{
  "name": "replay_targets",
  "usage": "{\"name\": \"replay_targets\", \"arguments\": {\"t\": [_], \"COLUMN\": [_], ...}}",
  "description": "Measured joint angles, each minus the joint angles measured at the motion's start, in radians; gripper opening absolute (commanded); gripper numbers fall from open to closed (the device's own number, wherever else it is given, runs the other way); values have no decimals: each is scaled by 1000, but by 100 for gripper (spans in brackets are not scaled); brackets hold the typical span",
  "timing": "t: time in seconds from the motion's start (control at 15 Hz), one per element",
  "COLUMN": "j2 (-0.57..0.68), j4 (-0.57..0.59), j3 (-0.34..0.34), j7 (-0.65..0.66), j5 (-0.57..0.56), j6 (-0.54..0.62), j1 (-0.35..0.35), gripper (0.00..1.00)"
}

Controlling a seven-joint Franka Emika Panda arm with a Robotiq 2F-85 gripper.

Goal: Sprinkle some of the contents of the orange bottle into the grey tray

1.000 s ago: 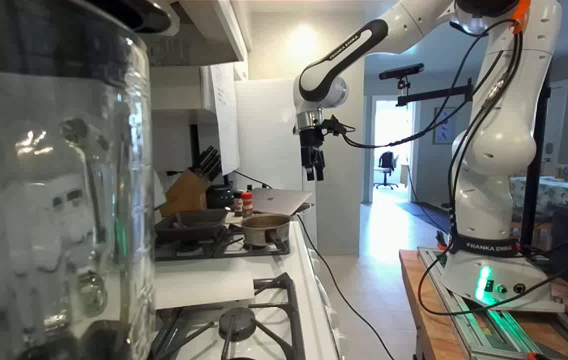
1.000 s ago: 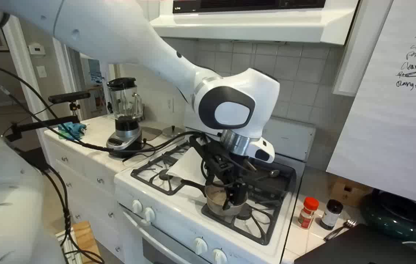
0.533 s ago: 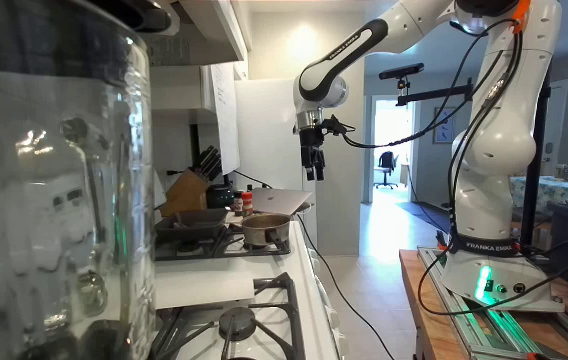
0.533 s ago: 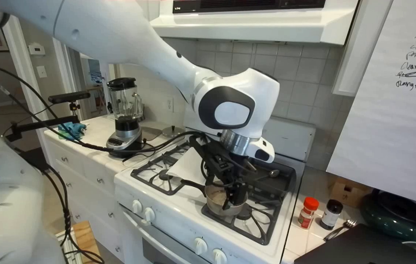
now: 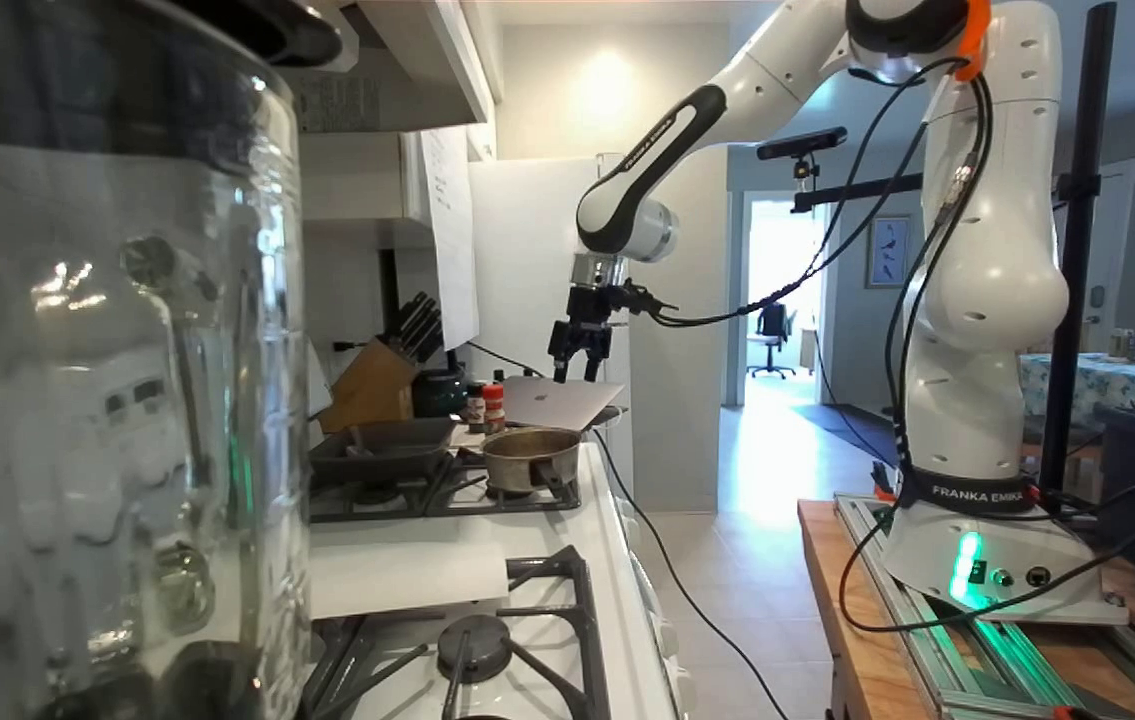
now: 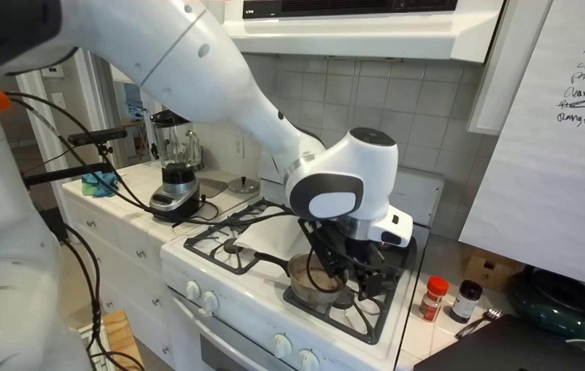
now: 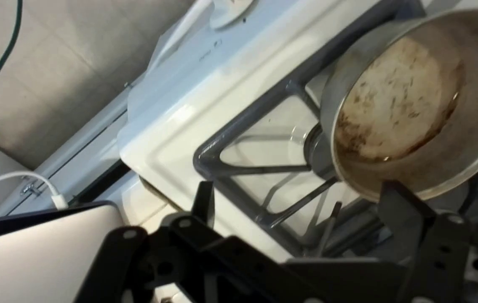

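The orange bottle, a small clear shaker with an orange-red lid (image 6: 431, 300), stands upright on the counter right of the stove. It also shows in an exterior view (image 5: 494, 408). The grey tray (image 5: 392, 448), a dark rectangular pan, sits on the rear burner. In an exterior view the arm hides most of the tray (image 6: 406, 252). My gripper (image 5: 576, 372) is open and empty, pointing down above the stove's right side. In the wrist view the gripper (image 7: 297, 194) has its fingers wide apart, with stove grate and pot edge behind them.
A metal pot (image 6: 313, 283) stands on the front burner, close to my gripper. A dark-capped bottle (image 6: 466, 301) and a fork (image 6: 478, 323) lie near the orange bottle. A laptop (image 5: 557, 402) is beyond them. A paper sheet (image 6: 274, 234) covers the stove's middle. A blender (image 6: 176, 170) stands on the left counter.
In the last half second my arm has moved down and toward the stove's right side, away from the pot. The fingers show wider apart; whether from opening or turning I cannot tell.
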Motion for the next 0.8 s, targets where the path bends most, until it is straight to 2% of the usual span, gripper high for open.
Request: {"name": "replay_targets", "arguments": {"t": [0.13, 0.4, 0.6, 0.8], "j2": [78, 222, 323, 408], "j4": [9, 59, 124, 200], "j3": [6, 34, 41, 45], "j7": [-2, -9, -9, -9], "j5": [60, 141, 152, 152], "j6": [166, 401, 493, 525], "j1": [-3, -15, -18, -24], "gripper": [100, 100, 100, 100]}}
